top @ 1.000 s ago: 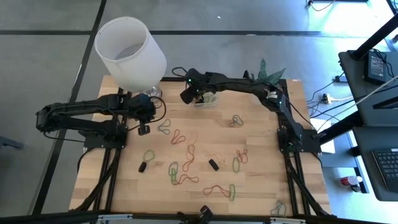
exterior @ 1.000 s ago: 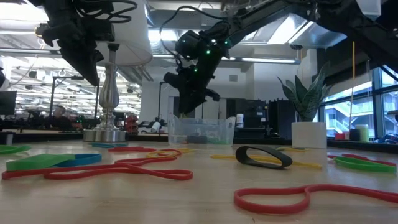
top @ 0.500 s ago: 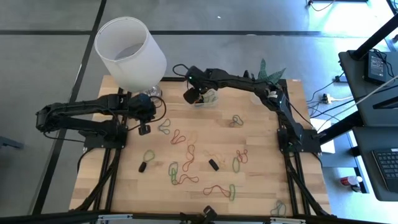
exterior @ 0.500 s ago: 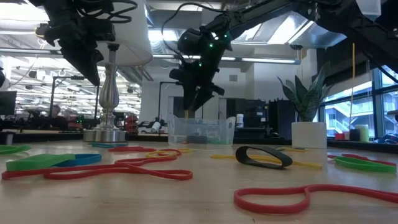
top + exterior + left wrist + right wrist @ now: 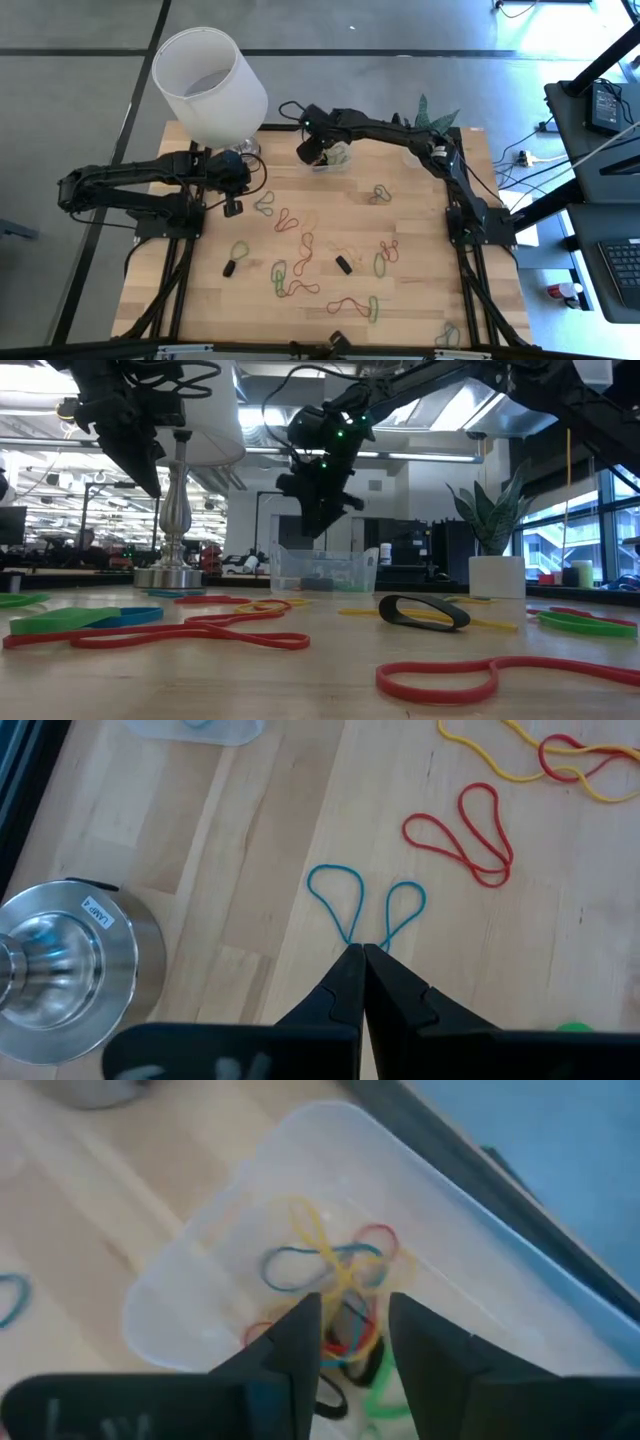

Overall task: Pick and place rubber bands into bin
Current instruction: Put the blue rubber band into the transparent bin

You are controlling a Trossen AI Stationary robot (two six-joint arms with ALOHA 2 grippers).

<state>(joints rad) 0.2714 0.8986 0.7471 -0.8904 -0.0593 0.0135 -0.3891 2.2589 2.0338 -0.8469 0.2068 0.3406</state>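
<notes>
The clear bin (image 5: 338,160) stands near the table's far edge and holds several coloured rubber bands (image 5: 335,1275). My right gripper (image 5: 355,1330) hangs open just above the bin (image 5: 325,570), fingers pointing down into it, with nothing between them. Many more rubber bands lie flat and scattered on the wooden table: red (image 5: 288,220), green (image 5: 279,270) and others. My left gripper (image 5: 362,952) hovers shut over the table's left part (image 5: 232,208), above a blue band (image 5: 365,905) and clear of it.
A lamp with a large white shade (image 5: 210,85) and a metal base (image 5: 60,970) stands at the far left corner. A plant in a white pot (image 5: 495,575) is at the far right. A black band (image 5: 425,612) lies near the middle.
My right gripper has tipped a little over the bin, and its fingertips stand slightly higher above the bin's rim than before.
</notes>
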